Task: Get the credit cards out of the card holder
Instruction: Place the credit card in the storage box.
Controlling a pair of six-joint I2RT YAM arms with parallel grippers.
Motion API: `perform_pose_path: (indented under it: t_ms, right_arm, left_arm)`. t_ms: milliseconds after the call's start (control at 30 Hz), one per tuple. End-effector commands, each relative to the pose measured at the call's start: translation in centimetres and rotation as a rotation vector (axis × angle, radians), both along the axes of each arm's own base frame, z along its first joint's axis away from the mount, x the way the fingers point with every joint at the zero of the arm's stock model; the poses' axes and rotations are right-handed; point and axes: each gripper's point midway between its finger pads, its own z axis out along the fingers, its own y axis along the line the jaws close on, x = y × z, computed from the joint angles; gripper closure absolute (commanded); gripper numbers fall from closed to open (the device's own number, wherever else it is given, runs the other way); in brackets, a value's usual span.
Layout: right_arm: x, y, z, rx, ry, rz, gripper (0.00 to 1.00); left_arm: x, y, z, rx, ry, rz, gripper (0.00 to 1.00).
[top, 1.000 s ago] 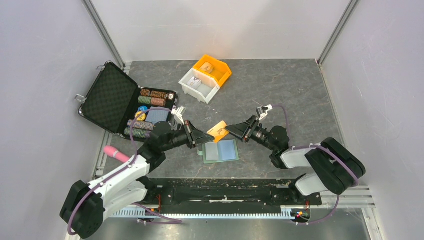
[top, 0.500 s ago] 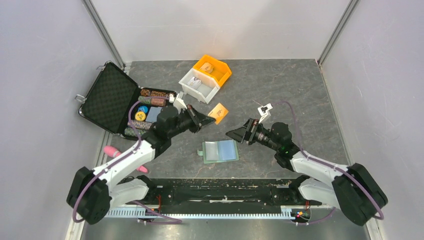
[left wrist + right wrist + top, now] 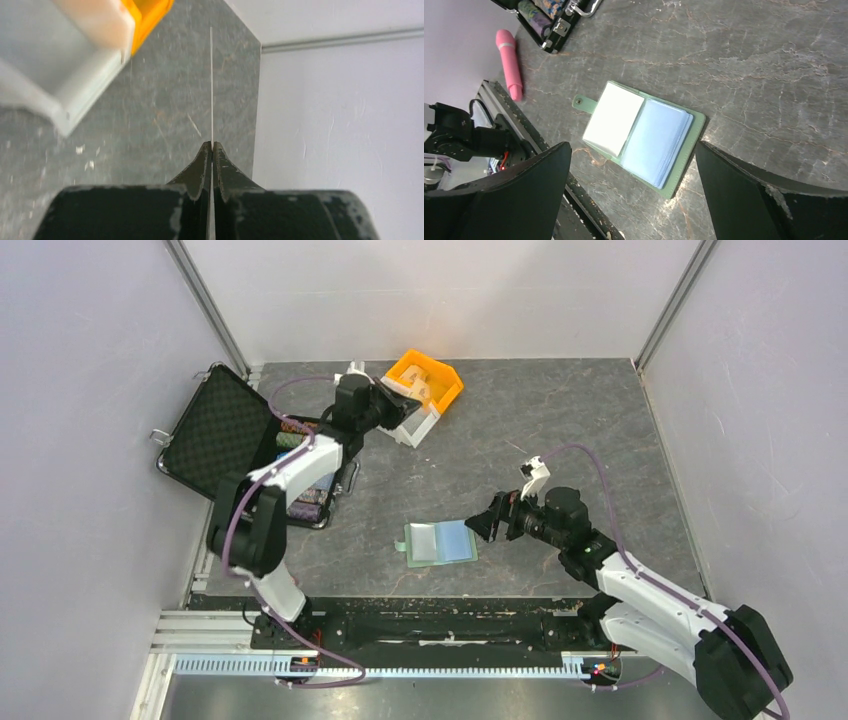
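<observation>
The pale green card holder (image 3: 441, 543) lies open on the grey table. Its left panel looks white (image 3: 614, 119), and a stack of clear blue plastic sleeves (image 3: 658, 141) sits on its right side. My right gripper (image 3: 482, 524) hangs open just right of and above the holder, which shows between the spread fingers (image 3: 631, 150). My left gripper (image 3: 388, 400) is at the back by the bins, shut on a credit card. That card shows only edge-on, as a thin pale line (image 3: 211, 85) rising from the closed jaws (image 3: 212, 145).
A white bin (image 3: 405, 418) and an orange bin (image 3: 432, 376) stand at the back, close under the left gripper. The open black case (image 3: 225, 440) with poker chips is at the left. A pink cylinder (image 3: 509, 62) lies near the table's front left edge.
The right gripper opened, let go of the orange card and drew back over the holder. The left arm carried the card from the table's middle to the bins at the back.
</observation>
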Motion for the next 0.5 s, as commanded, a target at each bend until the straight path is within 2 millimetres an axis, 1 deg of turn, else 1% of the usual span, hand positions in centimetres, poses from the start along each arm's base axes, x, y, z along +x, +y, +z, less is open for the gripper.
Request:
perform_pose_path:
  t_ms: [0,33,67,100,133,167,200,233,267,333,467]
  right_arm:
    - [1.1,-0.1,1.6,-0.05,-0.067,0.001,0.02]
    - [1.2,-0.1,1.6,-0.058,-0.066,0.001,0.02]
    - [1.4,-0.2,1.5,-0.068,-0.067,0.001,0.02]
    - [1.5,-0.2,1.6,-0.076,-0.068,0.001,0.02]
    - [1.5,-0.2,1.6,-0.084,-0.068,0.0,0.02]
    - [1.6,-0.2,1.6,-0.089,-0.07,0.002,0.02]
    - [1.7,-0.2,1.7,-0.096,-0.07,0.0,0.02]
    - [1.8,-0.2,1.8,-0.099,-0.076,0.0,0.02]
    - [1.9,-0.2,1.8,-0.104,-0.075,-0.002,0.02]
    - [2.1,-0.3,1.9,-0.11,-0.076,-0.007,0.02]
    - [2.3,-0.3,1.9,-0.115,-0.074,-0.012,0.02]
  left_arm:
    - [5.9,0.2,0.9,0.04,-0.061,0.037,0.98]
    - [7.0,0.2,1.0,0.053,-0.064,0.04,0.98]
    - [8.1,0.3,0.3,0.073,-0.059,0.045,0.98]
    - [9.1,0.3,0.2,0.09,-0.061,0.049,0.98]
    - [10.0,0.4,0.3,0.097,-0.065,0.055,0.98]
    - [10.8,0.5,-0.3,0.099,-0.051,0.058,0.98]
    - [11.5,0.5,-0.3,0.089,-0.053,0.058,0.98]
    - [12.2,0.6,-0.8,0.085,-0.045,0.064,0.98]
    - [12.8,0.7,-0.8,0.082,-0.047,0.069,0.98]
    - [14.0,1.2,-1.7,0.082,-0.035,0.085,0.98]
    - [15.6,1.1,-3.1,0.043,-0.002,0.074,0.98]
